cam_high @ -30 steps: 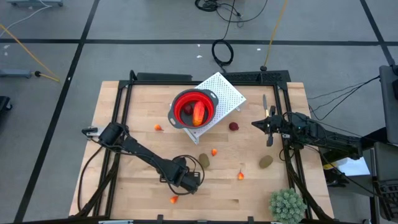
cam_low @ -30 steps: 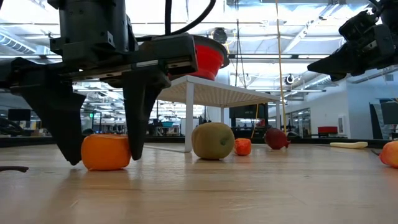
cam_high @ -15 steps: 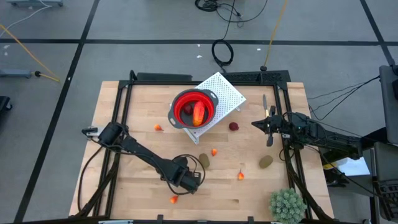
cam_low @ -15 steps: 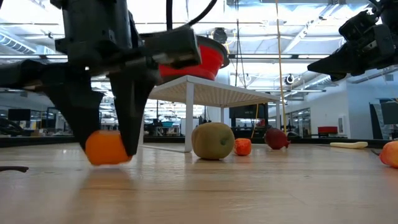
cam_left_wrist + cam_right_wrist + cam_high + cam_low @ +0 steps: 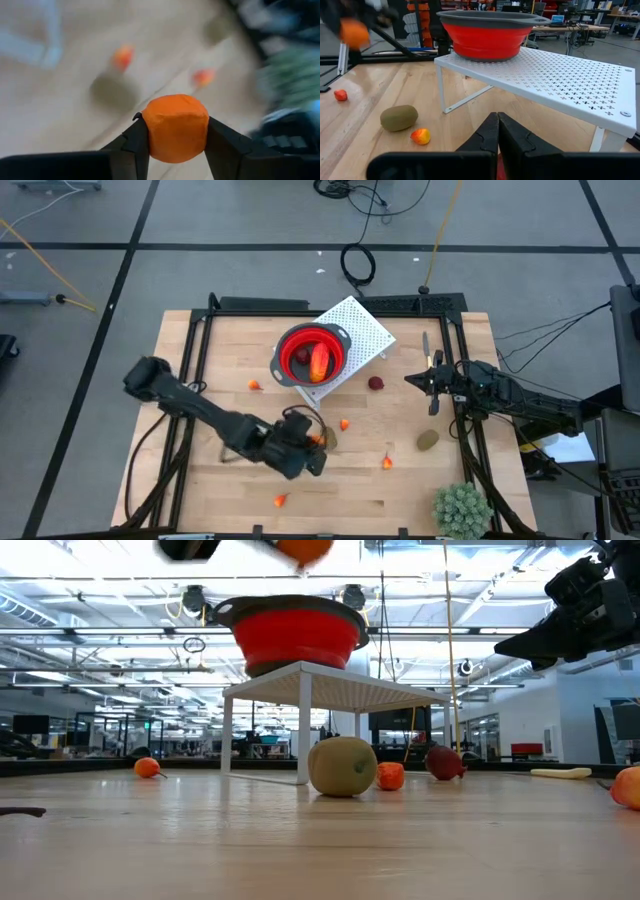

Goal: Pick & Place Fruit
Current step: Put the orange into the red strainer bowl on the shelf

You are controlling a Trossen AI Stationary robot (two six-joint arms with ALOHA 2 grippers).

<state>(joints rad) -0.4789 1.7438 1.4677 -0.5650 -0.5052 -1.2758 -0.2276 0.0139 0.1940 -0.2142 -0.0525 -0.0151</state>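
Note:
My left gripper hangs above the table's near middle, shut on a round orange fruit, which also shows at the top of the low view. Just beyond it a brown-green oval lies on the wood. Another oval, a dark red ball and small orange bits lie around. A red-orange piece lies in the red bowl. My right gripper waits shut at the right edge. My left gripper pinches the orange fruit by two opposite sides between its two fingers. The fingers come slanting down from the table's left side. The fruit is lifted clear of the table.
The bowl stands on a white perforated rack at the table's far middle. A spiky green plant sits at the near right corner. More orange bits lie at the left and near edge.
My left gripper has shut on the orange fruit on the table. It has then risen steeply, turning its wrist, and carried the fruit up clear of the wood and a little toward the table's right. My right arm has kept still.

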